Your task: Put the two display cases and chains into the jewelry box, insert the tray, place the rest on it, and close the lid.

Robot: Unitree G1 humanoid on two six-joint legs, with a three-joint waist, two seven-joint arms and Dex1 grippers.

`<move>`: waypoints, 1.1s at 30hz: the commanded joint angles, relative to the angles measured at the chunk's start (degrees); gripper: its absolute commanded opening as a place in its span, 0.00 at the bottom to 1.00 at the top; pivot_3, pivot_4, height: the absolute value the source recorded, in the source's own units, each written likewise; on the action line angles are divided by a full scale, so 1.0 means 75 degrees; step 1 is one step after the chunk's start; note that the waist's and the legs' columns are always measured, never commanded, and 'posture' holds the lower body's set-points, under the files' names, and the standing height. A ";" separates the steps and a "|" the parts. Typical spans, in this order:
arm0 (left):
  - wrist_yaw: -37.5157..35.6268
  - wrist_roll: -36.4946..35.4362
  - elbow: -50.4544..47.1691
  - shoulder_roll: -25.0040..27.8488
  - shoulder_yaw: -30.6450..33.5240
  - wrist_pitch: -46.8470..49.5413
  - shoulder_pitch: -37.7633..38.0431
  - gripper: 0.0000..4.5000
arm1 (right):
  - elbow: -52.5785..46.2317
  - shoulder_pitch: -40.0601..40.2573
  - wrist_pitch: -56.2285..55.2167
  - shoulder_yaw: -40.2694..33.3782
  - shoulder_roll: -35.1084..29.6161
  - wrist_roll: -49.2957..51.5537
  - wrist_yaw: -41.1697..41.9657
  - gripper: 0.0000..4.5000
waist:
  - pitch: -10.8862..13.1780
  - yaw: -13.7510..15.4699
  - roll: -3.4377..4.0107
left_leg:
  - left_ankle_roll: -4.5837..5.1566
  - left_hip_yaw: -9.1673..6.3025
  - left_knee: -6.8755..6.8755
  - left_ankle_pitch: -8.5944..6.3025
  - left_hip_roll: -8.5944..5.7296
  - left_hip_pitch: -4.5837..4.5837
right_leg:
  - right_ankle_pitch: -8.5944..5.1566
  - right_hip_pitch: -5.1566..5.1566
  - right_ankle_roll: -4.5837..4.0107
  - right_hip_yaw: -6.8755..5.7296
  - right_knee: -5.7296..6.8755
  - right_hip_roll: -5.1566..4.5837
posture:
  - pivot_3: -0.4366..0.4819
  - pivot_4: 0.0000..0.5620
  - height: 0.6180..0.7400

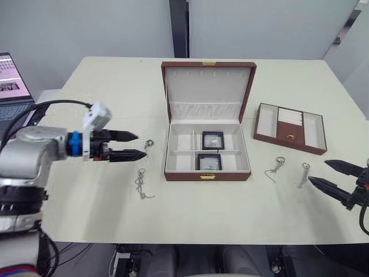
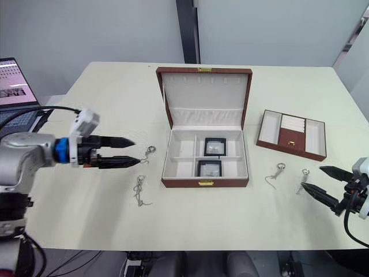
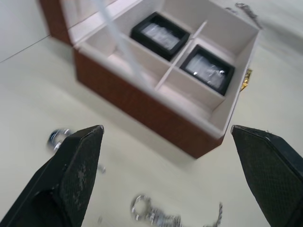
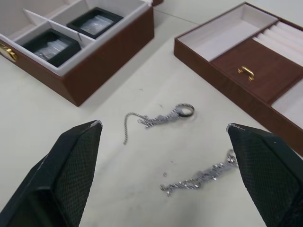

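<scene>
The jewelry box point(image 1: 207, 174) stands open mid-table, its lid point(image 1: 208, 86) upright at the back. Both display cases point(image 1: 212, 139) point(image 1: 209, 161) lie in its right-hand compartments. The tray point(image 1: 291, 128) rests on the table to the right of the box. A small silvery ring piece point(image 1: 149, 143) and a longer chain point(image 1: 141, 184) lie left of the box. My left gripper point(image 1: 140, 145) hovers open and empty beside them. Two ring-and-chain pieces point(image 4: 161, 116) point(image 4: 203, 177) lie in front of the tray, with my right gripper point(image 1: 318, 172) open and empty just right of them.
A laptop point(image 1: 11, 86) sits off the table's left side, with a black cable running to my left arm. The cream table point(image 1: 115, 86) has bare room behind and in front of the box. A dark pillar point(image 1: 179, 26) stands behind the far edge.
</scene>
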 commanded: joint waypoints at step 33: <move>0.2309 0.0474 -0.0238 0.0262 0.3419 -0.2064 0.4694 1.00 | 0.3794 -0.2115 -0.1728 0.1177 -0.0569 -0.1704 0.1230 1.00 | 0.0001 -0.0016 0.0006 | 0.0001 0.0012 -0.0012 -0.0001 -0.0006 0.0012 | 0.0000 -0.0001 0.0000 -0.0004 -0.0003 -0.0060 | 0.48 0.27 1.00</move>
